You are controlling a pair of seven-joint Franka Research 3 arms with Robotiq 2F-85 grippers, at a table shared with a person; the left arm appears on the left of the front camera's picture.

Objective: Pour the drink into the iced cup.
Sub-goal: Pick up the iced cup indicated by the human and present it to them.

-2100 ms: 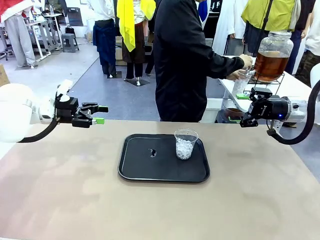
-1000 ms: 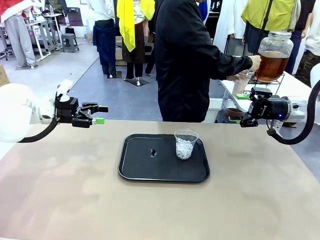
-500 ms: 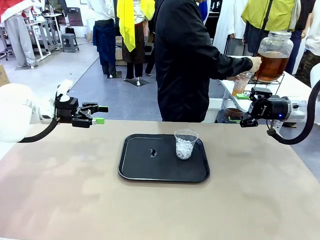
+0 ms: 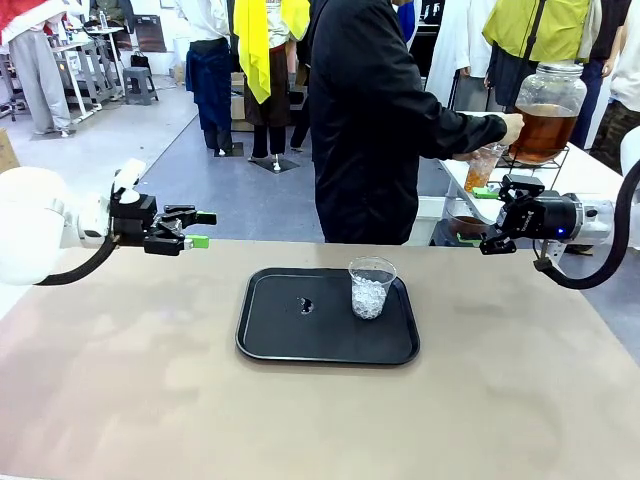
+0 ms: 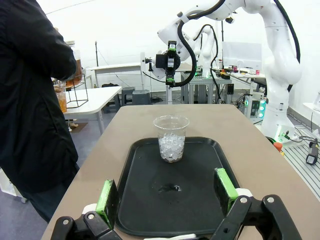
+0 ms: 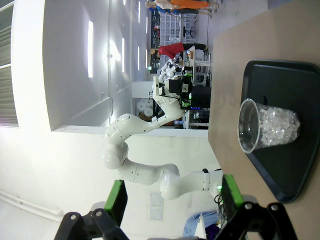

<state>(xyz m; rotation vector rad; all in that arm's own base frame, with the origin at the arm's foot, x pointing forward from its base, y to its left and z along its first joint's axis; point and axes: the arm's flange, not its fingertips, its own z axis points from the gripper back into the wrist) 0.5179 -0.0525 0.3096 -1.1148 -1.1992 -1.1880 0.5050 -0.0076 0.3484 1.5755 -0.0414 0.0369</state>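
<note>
Filling a spare cup point(image 4: 483, 165) from the jar point(image 4: 548, 85), a person point(image 4: 370, 120) draws the drink point(image 4: 540, 130); the iced cup point(image 4: 371, 288) waits on the tray point(image 4: 270, 345). Left end effector point(image 4: 203, 229) and right end effector point(image 4: 480, 216) hover released. Next, likely: pour it over.

A grey floor point(image 4: 190, 150) covers the upper left of the front view, with a grey stool point(image 4: 140, 85) near its top edge. A white side table point(image 4: 595, 170) stands at the right edge. A tan tabletop point(image 4: 150, 400) spans the lower half. In the left wrist view, a brightly lit white wall point(image 5: 125, 25) runs along the top.
</note>
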